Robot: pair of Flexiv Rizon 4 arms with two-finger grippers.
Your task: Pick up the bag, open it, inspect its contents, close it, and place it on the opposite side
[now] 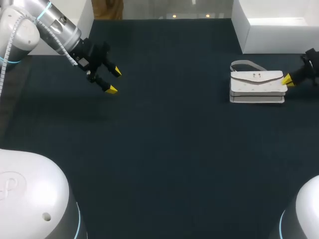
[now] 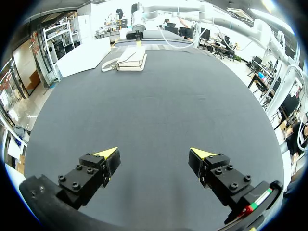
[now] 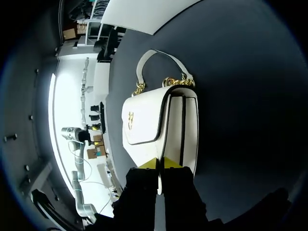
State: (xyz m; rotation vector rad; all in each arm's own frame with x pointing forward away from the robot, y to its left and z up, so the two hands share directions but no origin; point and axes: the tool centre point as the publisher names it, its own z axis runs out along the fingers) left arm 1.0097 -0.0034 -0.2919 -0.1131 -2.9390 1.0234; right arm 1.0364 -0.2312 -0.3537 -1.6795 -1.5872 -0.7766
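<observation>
A white handbag (image 1: 256, 85) with a short handle and gold chain lies flat at the right of the dark table. My right gripper (image 1: 287, 79) is at the bag's right end. In the right wrist view its yellow tips (image 3: 160, 163) are pressed together on the edge of the bag's flap (image 3: 144, 120), and a thin white sliver shows between the fingers. My left gripper (image 1: 113, 80) hovers open over the far left of the table, holding nothing. From the left wrist view (image 2: 154, 159) the bag (image 2: 130, 58) lies far ahead.
A white box (image 1: 279, 30) stands at the back right, just behind the bag, and also shows beside the bag in the left wrist view (image 2: 86, 55). Dark table surface (image 1: 169, 149) stretches between the two arms.
</observation>
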